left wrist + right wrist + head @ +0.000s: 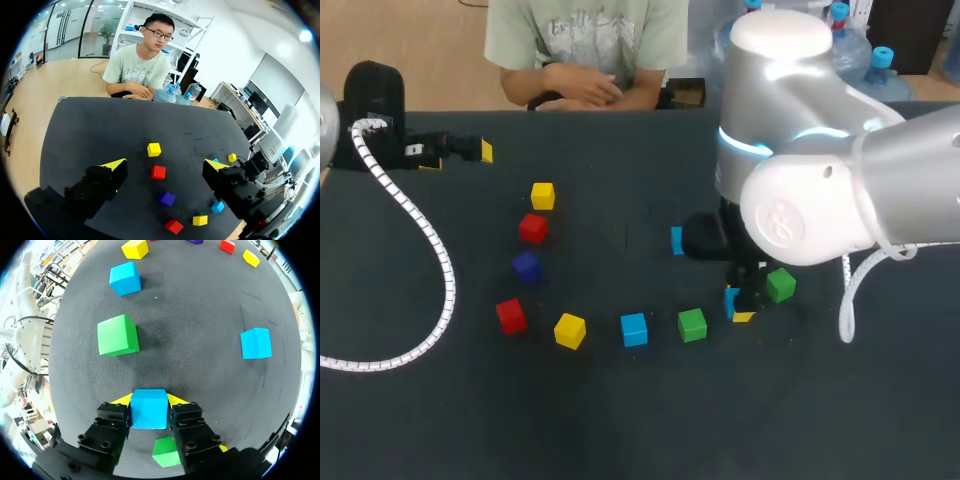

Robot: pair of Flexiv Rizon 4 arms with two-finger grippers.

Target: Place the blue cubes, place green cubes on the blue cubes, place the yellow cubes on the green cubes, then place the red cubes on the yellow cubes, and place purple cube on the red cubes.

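Observation:
My right gripper (149, 401) is shut on a blue cube (148, 415), one finger pressing on each side of it. In the head view that blue cube (729, 299) is half hidden under the right gripper (740, 308). A green cube (780, 285) lies just beside it. On the table lie another green cube (692, 324), two more blue cubes (634, 329) (676, 240), three yellow cubes (570, 330) (542, 195), two red cubes (511, 315) (532, 228) and a purple cube (526, 266). My left gripper (460, 152) is open and holds nothing at the far left.
The loose cubes form an arc across the black table (620, 420). A white coiled cable (430, 250) trails from the left arm over the table's left part. A person's forearms (590, 90) rest at the far edge.

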